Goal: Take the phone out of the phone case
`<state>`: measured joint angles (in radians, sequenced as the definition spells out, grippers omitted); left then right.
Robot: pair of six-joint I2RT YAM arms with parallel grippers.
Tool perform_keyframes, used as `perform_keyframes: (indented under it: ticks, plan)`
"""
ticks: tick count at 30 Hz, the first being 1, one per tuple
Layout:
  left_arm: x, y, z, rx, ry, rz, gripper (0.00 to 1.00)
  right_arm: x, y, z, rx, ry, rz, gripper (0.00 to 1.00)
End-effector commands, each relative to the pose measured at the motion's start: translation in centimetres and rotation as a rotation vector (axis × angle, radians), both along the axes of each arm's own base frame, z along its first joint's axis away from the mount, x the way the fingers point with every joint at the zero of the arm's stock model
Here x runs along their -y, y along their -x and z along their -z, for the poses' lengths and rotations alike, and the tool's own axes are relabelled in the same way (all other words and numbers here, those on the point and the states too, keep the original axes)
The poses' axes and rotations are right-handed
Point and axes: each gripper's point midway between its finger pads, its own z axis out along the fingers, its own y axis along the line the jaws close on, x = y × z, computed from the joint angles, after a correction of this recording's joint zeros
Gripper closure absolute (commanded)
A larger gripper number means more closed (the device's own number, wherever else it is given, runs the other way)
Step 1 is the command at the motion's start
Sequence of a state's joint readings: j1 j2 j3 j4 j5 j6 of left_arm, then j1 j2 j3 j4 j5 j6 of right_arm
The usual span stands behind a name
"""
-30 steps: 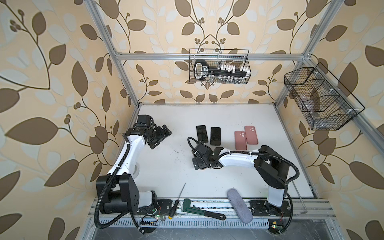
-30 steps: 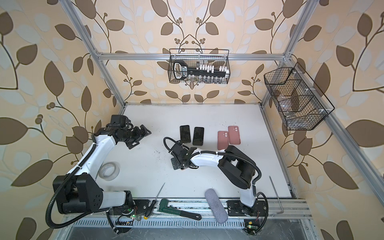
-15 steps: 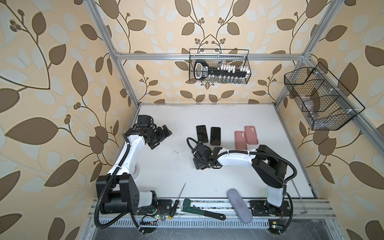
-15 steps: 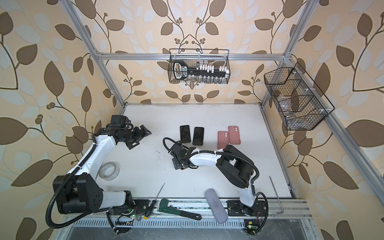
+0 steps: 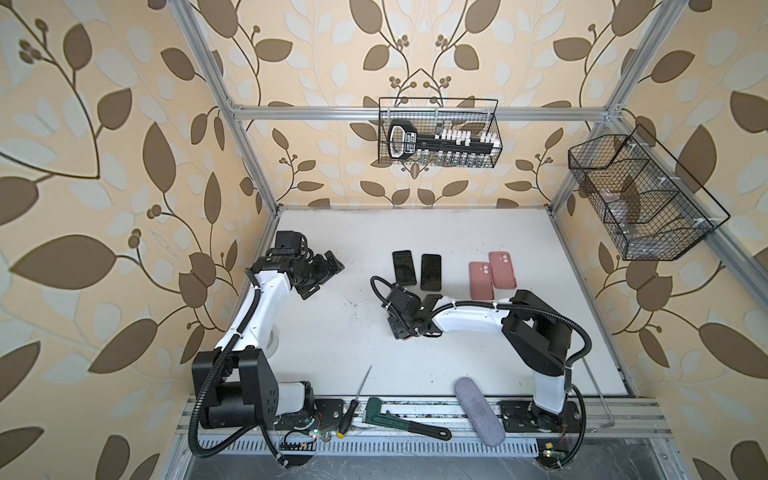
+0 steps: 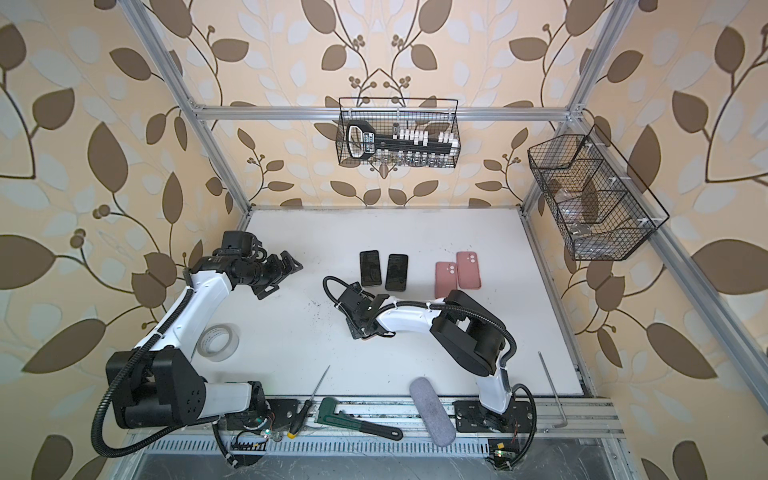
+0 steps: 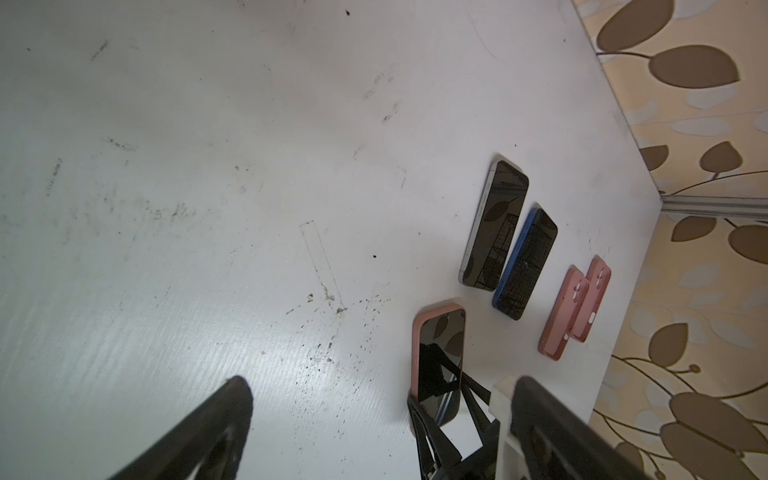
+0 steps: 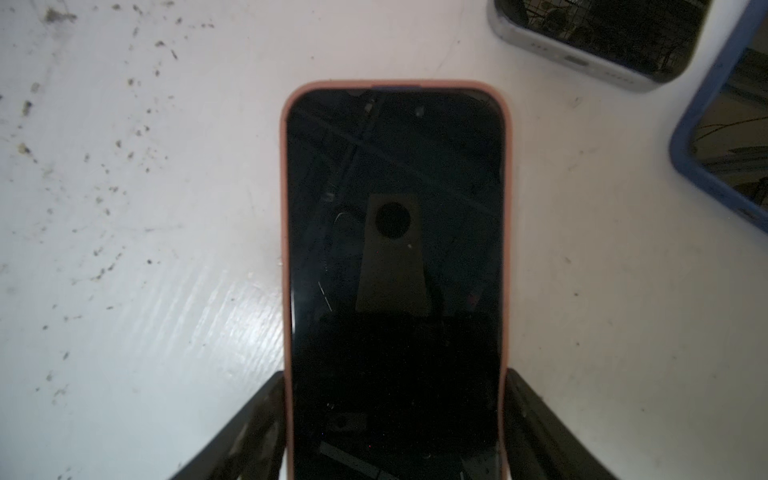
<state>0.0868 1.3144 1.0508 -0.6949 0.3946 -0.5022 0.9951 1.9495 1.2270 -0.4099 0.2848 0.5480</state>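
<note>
– So, where's the phone from the right claw?
– Straight ahead, screen up on the desk, long axis along the claw's. Its fingers clamp the pink phone case by both long edges at the near end, arm stretched low.
– And the left claw?
– Spread wide, hovering well off.
</note>
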Motion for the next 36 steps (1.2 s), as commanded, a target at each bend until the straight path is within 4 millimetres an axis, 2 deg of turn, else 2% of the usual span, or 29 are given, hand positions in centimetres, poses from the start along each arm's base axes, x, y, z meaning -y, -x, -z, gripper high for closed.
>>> perform_keyframes:
  ticks: [1,10,15,19,28,32,36]
  plan:
    - [0.1,1.1,-0.4,0.014,0.022,-0.011,0.01,0.6,0.2,0.7,-0.013,0.052,-0.019,0.32]
    - [2.8,3.1,0.4,0.032,0.175,0.045,0.01,0.3,-0.6,-1.2,0.007,0.000,-0.028,0.38]
    - [4.9,3.6,1.4,0.056,0.296,0.069,0.01,0.2,-1.0,-2.5,0.012,-0.054,-0.025,0.39]
    - [7.0,3.9,2.3,0.046,0.322,0.119,0.01,0.1,-1.1,-3.8,0.017,-0.099,-0.025,0.39]
    - [12.6,3.2,2.1,0.091,0.370,0.243,0.03,-0.2,-1.1,-7.1,0.025,-0.206,-0.034,0.39]
    - [13.9,2.8,2.6,0.085,0.375,0.264,0.06,-0.5,-0.9,-8.6,0.034,-0.249,-0.043,0.39]
    - [14.8,2.2,2.7,0.096,0.390,0.271,0.15,-0.9,-0.6,-9.7,0.035,-0.293,-0.054,0.40]
